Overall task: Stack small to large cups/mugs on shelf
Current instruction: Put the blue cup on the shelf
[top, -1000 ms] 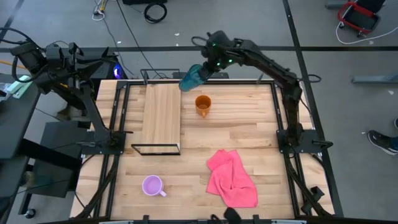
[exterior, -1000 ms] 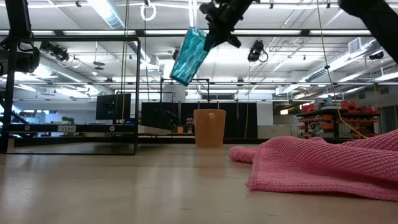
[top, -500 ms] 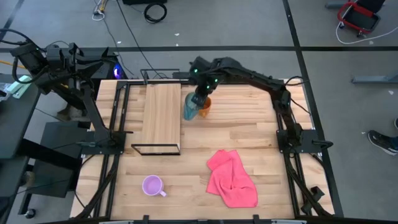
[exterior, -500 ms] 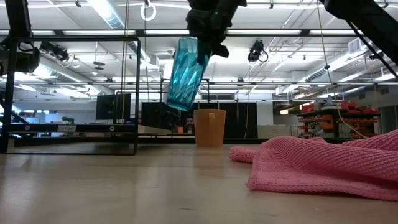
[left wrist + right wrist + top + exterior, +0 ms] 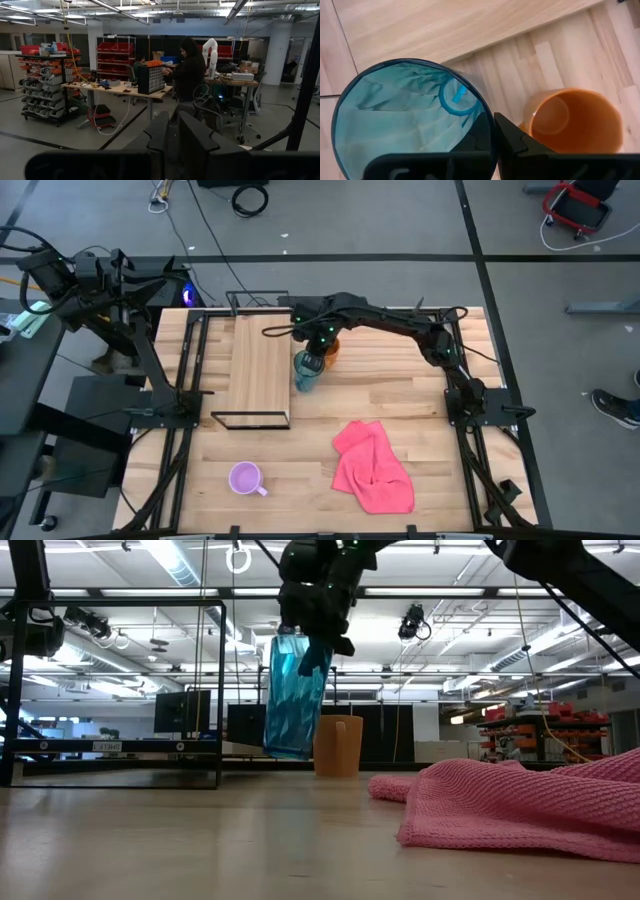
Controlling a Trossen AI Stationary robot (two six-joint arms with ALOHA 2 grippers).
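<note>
From above, the right gripper (image 5: 318,348) pinches the rim of the teal tumbler (image 5: 307,370), carried near twelve o'clock between the shelf (image 5: 260,368) and the orange mug (image 5: 328,346). At table height the tumbler (image 5: 295,695) hangs nearly upright, clear of the tabletop; thin, hollow and smooth-looking, it probably handles light but slippery. The right wrist shows one finger (image 5: 512,137) outside the wall, a rim hold that seems apt, while the left gripper (image 5: 172,135), parked off the table's ten o'clock corner, has its fingers nearly together on nothing.
</note>
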